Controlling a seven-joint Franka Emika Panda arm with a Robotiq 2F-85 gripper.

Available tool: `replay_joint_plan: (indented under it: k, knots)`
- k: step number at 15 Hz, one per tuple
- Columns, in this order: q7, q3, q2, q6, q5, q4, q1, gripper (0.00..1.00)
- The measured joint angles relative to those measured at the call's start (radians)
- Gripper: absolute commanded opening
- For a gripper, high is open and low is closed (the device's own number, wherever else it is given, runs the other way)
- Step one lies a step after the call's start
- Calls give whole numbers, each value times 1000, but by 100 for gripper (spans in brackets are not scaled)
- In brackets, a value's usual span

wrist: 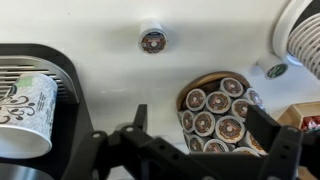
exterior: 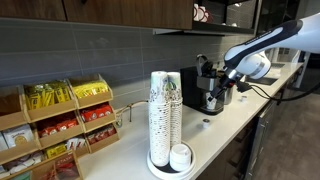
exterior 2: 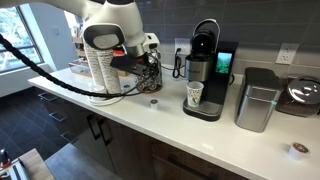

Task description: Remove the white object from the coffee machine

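Note:
The black coffee machine (exterior: 206,86) (exterior 2: 207,72) stands on the white counter, and its black base shows at the left of the wrist view (wrist: 62,85). A pale paper cup with dark print (exterior 2: 194,95) (wrist: 24,110) sits on its tray. A tiny white round piece (wrist: 152,40) (exterior 2: 153,102) (exterior: 207,124) lies on the bare counter beside the machine, not on it. My gripper (wrist: 205,130) (exterior: 227,90) is open and empty. It hovers above a round holder of coffee pods (wrist: 216,112), next to the machine.
Tall stacks of white cups (exterior: 165,112) and a wooden snack rack (exterior: 60,120) stand along the counter. A silver canister (exterior 2: 258,100) and another appliance (exterior 2: 303,94) sit beyond the machine. A second small white piece (exterior 2: 296,150) lies near the counter's edge.

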Motion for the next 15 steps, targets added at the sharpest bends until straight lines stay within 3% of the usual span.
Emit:
replay_joint_plan:
  k: [5, 15]
  knots:
    - [105, -13, -77, -97, -122, 2, 8, 100]
    - [238, -15, -165, -157, -395, -1, 32, 100]
